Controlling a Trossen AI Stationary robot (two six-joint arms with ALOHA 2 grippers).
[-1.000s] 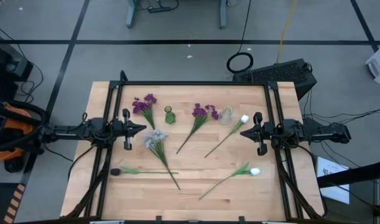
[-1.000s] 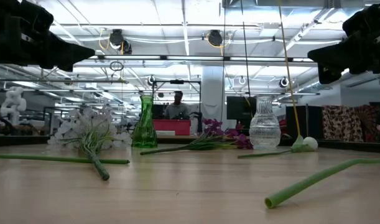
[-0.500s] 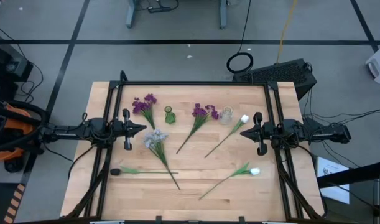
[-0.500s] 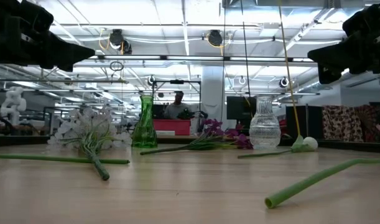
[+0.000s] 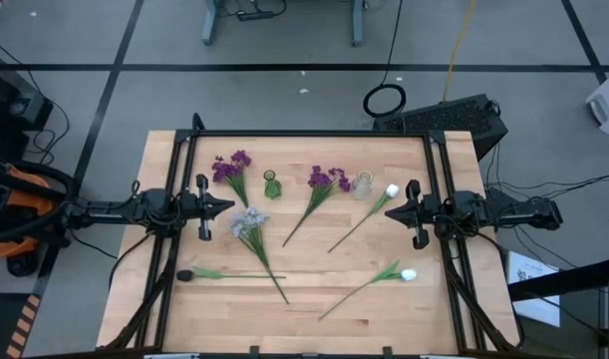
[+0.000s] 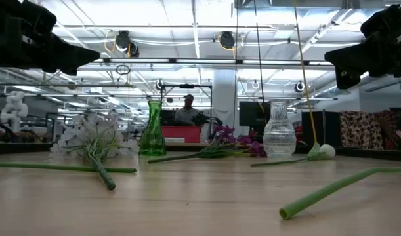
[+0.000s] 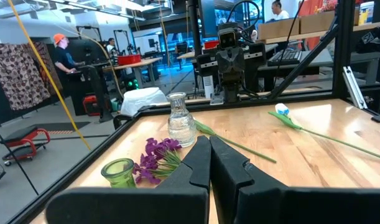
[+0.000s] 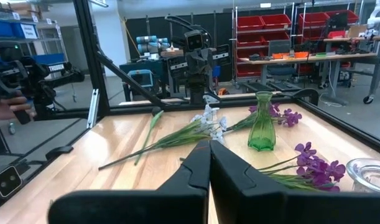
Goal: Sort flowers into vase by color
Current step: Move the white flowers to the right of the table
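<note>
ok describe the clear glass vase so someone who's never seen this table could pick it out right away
Look at the wooden table from above and find its far edge, then the pair of small vases standing there. The clear glass vase is the one nearer the right gripper, beside a purple flower and a white bud. Unlike the green vase, it is colourless, with a round ribbed belly.

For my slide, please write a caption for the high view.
Six flowers lie on the table beside two empty vases; both arms wait.
</note>
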